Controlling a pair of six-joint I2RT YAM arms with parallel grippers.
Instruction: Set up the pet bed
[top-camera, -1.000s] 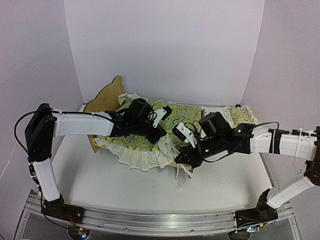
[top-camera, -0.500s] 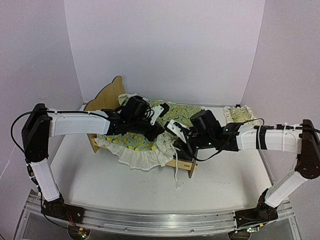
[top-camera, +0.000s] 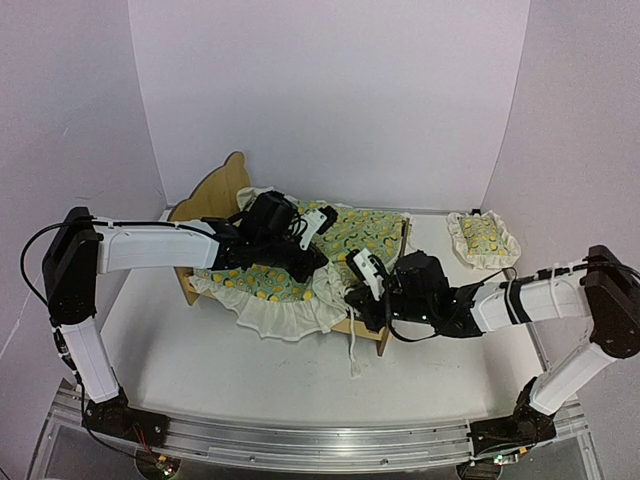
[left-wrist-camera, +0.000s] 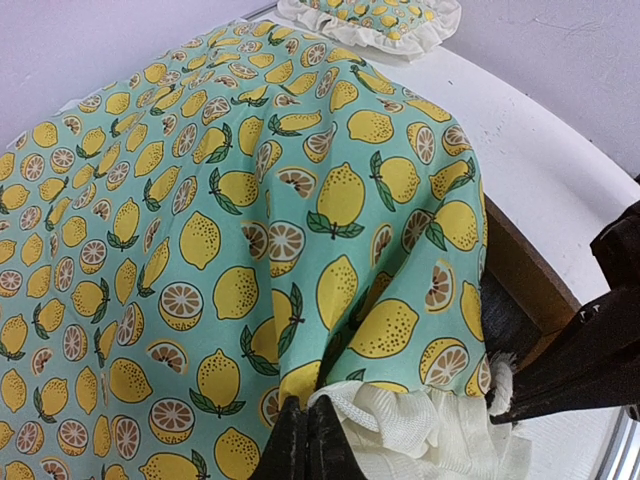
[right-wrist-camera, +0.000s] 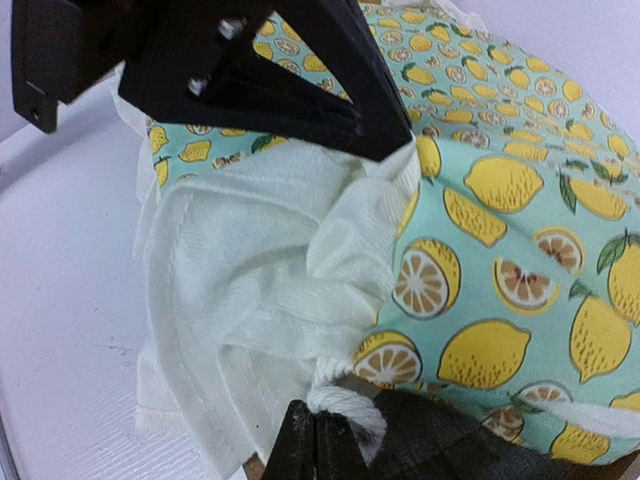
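While both arms stretch from the near edge over the white table (top-camera: 200, 370), their grippers meet at the near foot corner of the pet bed (top-camera: 372, 333). A thin white cord (top-camera: 357, 358) hangs from this corner and its end lies on the table.

Nearest is the right gripper (right-wrist-camera: 318, 438), low beside the corner. Its fingers are pressed together and they pinch the white cord (right-wrist-camera: 240, 290) at the corner of the blanket (top-camera: 365, 228); a twisted loop of the cord sits just at the fingertips. Under the cloth, a dark edge of the bed frame shows.

Just behind it is the left gripper (left-wrist-camera: 305, 440), coming from the left side over the bed. Its fingers are also closed tight, and they pinch the blanket where the lemon print meets the ruffle. The two grippers are very near each other; I cannot tell if they touch.

The pet bed stands in the middle of the table, a little to the left. The green and yellow blanket covers it almost fully, and the ruffle hangs over the near rail. The curved plywood headboard (top-camera: 215, 192) rises upright at the far left end.

Farther right, near the back wall, the small matching pillow (top-camera: 482, 238) lies flat on the table, well apart from the bed.
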